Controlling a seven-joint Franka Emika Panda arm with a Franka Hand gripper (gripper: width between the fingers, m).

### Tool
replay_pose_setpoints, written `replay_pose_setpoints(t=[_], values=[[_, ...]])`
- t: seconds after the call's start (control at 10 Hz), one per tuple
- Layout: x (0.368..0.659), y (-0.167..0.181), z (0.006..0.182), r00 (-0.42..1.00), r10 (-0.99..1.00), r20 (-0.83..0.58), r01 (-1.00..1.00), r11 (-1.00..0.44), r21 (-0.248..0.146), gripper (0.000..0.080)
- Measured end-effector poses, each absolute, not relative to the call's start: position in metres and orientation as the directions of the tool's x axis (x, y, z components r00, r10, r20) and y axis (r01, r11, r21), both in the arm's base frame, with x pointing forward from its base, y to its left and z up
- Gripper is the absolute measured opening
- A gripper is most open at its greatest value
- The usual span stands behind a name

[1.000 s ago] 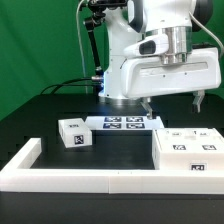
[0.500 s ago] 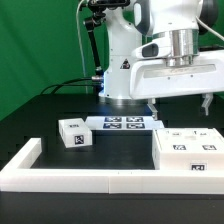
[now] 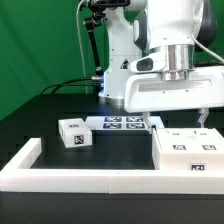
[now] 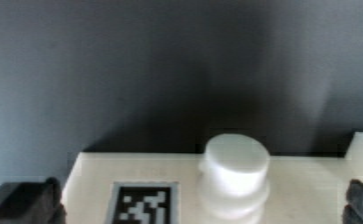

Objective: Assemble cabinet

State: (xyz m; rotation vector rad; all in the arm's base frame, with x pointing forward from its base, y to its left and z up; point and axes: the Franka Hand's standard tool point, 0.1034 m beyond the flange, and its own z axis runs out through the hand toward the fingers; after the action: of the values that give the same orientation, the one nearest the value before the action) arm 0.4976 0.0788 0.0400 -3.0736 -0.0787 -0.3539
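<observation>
The white cabinet body (image 3: 187,152) with square tags lies at the exterior view's right, with a thinner white tagged panel (image 3: 192,133) at its far edge. A small white tagged block (image 3: 73,133) sits alone to the left. My gripper (image 3: 178,119) is open, its two fingers (image 3: 203,118) spread wide just above the far edge of the white parts. The wrist view shows a white panel (image 4: 293,190) with a tag (image 4: 146,203) and an upright white rounded peg (image 4: 235,172). The peg stands between my dark fingertips (image 4: 21,201), untouched by them.
The marker board (image 3: 123,123) lies flat behind the block, near the robot base. A long low white rim bar (image 3: 70,170) runs along the front and turns up at the left. Black tabletop lies around the parts, with a green backdrop behind.
The gripper has come down to just over the white parts. The parts have not moved.
</observation>
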Motion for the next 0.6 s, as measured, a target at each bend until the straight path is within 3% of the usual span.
replay_pose_setpoints(t=[0.6], values=[[0.4955,0.0861,0.0313,0.976,0.037,0.215,0.047,-0.998,-0.037,0.0797]])
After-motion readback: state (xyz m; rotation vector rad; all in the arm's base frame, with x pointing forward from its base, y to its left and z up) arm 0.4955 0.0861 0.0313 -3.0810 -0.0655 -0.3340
